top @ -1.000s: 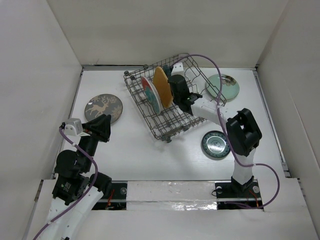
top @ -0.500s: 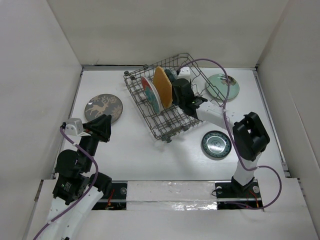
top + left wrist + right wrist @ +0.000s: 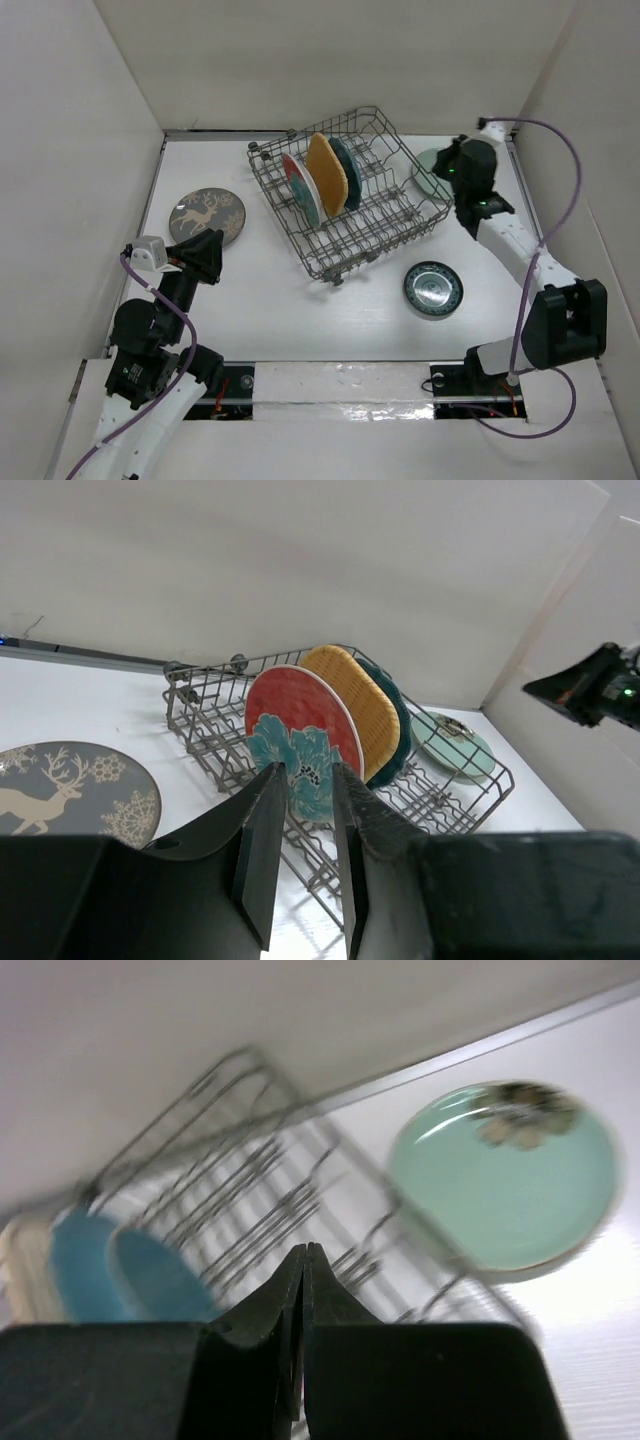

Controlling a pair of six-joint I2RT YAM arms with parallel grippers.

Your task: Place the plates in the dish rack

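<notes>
Top external | yellow plate upright in dish rack | deer plate flat

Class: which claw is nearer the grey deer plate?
Left. The left claw is just on the near side of the grey deer plate; the right claw is across the dish rack, beside the mint plate.

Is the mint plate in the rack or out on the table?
Out. The mint plate lies flat on the table, to the right of the rack, outside its wires.
</notes>
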